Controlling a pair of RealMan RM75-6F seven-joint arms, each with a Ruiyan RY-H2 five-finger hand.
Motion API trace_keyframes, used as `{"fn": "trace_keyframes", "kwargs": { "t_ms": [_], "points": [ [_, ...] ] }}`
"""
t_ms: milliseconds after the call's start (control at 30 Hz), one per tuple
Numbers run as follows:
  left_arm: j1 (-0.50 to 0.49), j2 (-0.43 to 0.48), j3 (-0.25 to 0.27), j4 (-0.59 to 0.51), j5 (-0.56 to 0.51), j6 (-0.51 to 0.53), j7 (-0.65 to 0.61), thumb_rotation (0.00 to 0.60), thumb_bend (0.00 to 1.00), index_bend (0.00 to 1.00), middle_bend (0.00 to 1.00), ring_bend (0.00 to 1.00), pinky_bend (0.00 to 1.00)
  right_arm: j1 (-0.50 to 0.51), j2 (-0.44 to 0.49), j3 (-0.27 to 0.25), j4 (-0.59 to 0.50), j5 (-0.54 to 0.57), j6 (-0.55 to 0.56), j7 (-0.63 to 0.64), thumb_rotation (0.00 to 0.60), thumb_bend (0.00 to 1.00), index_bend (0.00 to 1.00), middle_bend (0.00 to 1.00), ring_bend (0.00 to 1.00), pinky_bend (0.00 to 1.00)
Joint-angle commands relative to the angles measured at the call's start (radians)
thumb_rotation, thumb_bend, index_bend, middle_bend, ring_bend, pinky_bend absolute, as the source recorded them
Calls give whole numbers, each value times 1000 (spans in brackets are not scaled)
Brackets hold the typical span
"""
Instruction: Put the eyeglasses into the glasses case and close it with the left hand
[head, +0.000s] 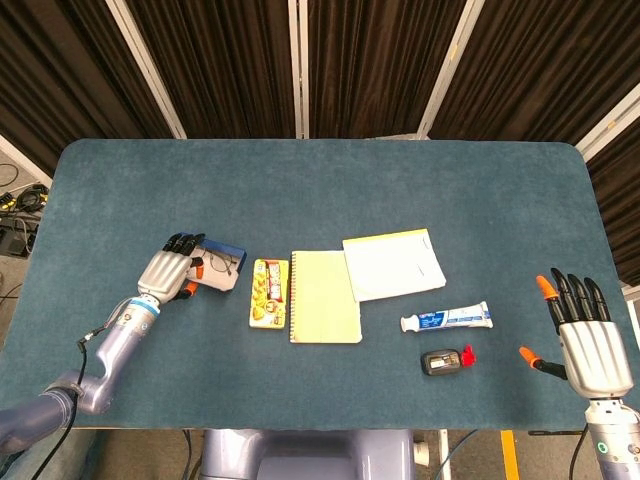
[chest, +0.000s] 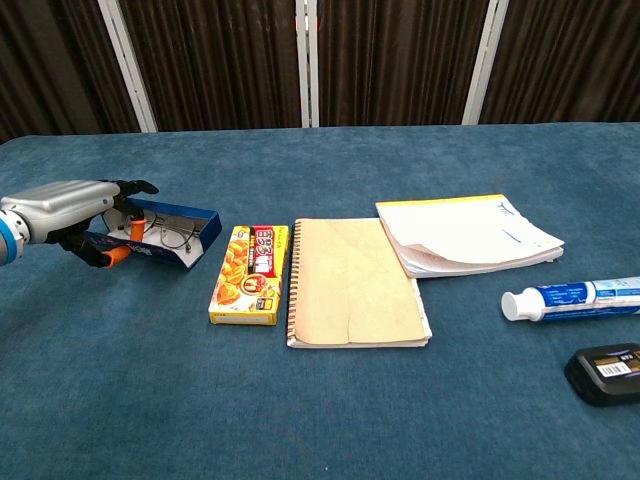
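The robot's left hand grips the near end of the blue glasses case, eyeglasses already lying inside, on the blue surface. Closing cleanly likely means folding the lid evenly without tipping the case. The right hand hovers empty, fingers spread.

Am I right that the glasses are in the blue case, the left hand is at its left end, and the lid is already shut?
Not quite: the lid is not shut. The chest view shows the blue case open with the glasses visible inside and the left hand at its left end.
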Motion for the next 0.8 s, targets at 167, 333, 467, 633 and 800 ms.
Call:
{"fn": "trace_keyframes", "kwargs": {
  "t_ms": [167,333,467,633,800],
  "points": [
    [25,109,6,-149,13,44,23,600,511,713,0,0,0,-2,3,-3,-5,-7,6,5,600,0,0,0,0,0],
    [44,192,12,-266,5,65,76,600,511,739,0,0,0,-4,5,-4,-7,-11,9,6,600,0,0,0,0,0],
    [53,243,19,-340,-19,55,124,600,513,744,0,0,0,-3,4,-4,-6,-10,6,5,600,0,0,0,0,0],
    [53,305,28,-447,-91,3,199,600,513,744,0,0,0,-1,2,-3,-4,-6,2,4,600,0,0,0,0,0],
    [44,296,34,-468,-136,-30,237,600,514,745,0,0,0,1,0,-3,-4,-4,-2,1,600,0,0,0,0,0]
  ]
}}
